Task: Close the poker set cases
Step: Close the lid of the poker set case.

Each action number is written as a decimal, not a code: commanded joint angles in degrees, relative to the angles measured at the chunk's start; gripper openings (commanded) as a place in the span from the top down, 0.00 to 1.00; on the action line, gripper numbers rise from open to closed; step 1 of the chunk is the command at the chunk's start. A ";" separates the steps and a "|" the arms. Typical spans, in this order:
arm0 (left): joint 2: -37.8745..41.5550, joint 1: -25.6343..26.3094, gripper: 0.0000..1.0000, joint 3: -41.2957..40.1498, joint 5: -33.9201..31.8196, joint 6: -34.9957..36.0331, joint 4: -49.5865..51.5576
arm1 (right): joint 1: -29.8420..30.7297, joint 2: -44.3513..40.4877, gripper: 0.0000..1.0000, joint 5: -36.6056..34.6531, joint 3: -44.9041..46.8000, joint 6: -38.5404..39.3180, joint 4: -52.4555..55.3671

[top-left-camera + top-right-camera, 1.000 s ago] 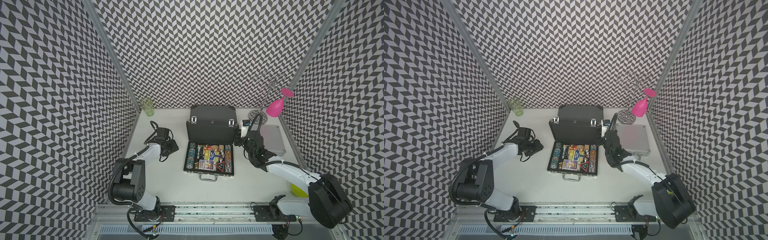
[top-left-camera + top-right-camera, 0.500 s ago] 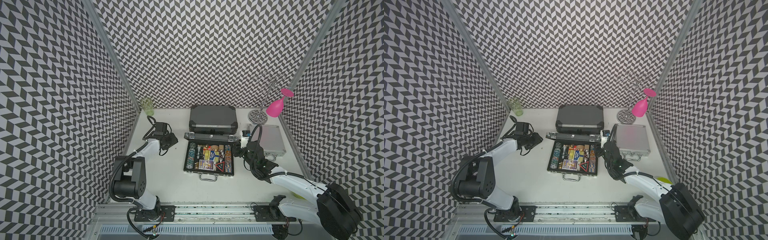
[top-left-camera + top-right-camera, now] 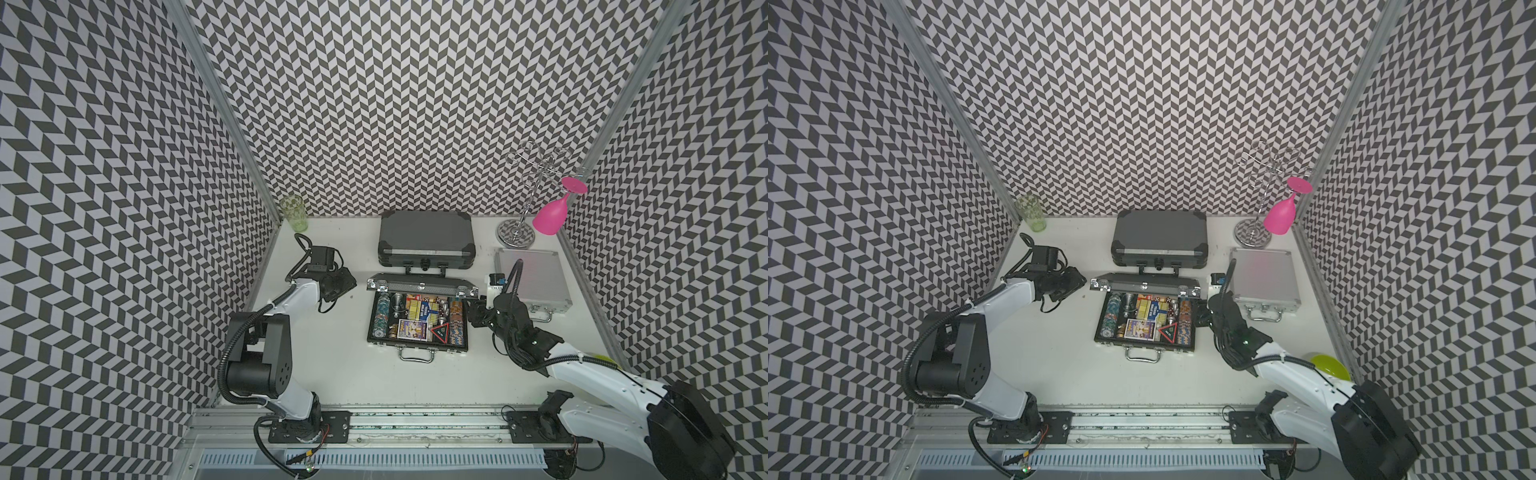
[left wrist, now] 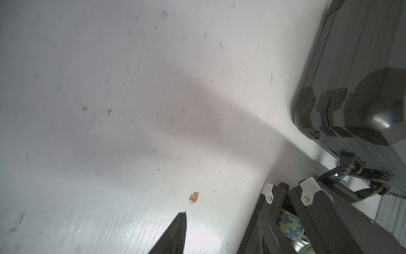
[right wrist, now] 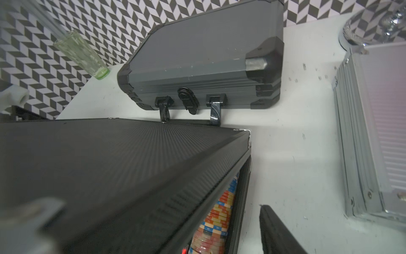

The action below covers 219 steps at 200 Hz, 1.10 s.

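In both top views we count three cases. The grey ribbed case (image 3: pixel 426 235) lies shut at the back of the counter (image 3: pixel 332 374), and the silver case (image 3: pixel 530 278) lies shut on the right arm's side. The flat black case (image 3: pixel 417 354) lies in the middle. Its base is full of chips and cards, and its lid (image 3: pixel 419 285) is raised along the far edge. We judge that closing this last case is the step in hand.

The right jaws sit just beside the black case's side wall. The left jaws sit well apart from it, off its far corner. From above we cannot tell how wide either pair stands.

In the left wrist view, one finger (image 4: pixel 175 233) hangs over bare counter with nothing against it. Its partner is in frame too, with an open gap between them. The black case shows at the picture's edge, with chips visible between base and lid.

In the right wrist view, the lid (image 5: pixel 109 176) slants over the chips (image 5: pixel 219 220), partway down, with a wedge left open. One finger (image 5: pixel 276 233) stands apart from the case's wall. The other is hidden, so we cannot tell the width, though we see no grip on anything.

Next, we think, the lid needs a push from above near its free edge until it meets the base rim. Nothing inside should stand proud and stop it.
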State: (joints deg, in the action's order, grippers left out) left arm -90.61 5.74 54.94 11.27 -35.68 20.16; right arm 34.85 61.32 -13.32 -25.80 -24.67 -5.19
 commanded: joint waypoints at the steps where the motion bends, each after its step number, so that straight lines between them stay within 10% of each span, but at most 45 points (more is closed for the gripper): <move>1: 1.67 0.53 0.45 -1.14 -0.07 0.06 -0.48 | 0.13 -2.14 0.43 -1.75 -0.46 -5.37 5.24; 113: 5.59 3.60 0.51 -9.70 3.67 1.99 -0.68 | 0.14 1.96 0.42 12.91 4.44 -17.36 7.12; 219: 7.28 4.19 0.47 -12.46 0.50 3.15 0.40 | 0.07 -1.86 0.42 5.63 3.19 -21.05 22.75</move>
State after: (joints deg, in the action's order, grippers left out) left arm -84.99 9.87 41.89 14.02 -33.67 19.99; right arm 34.87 61.95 -3.81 -21.76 -43.51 11.60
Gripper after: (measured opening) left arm 0.524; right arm 0.583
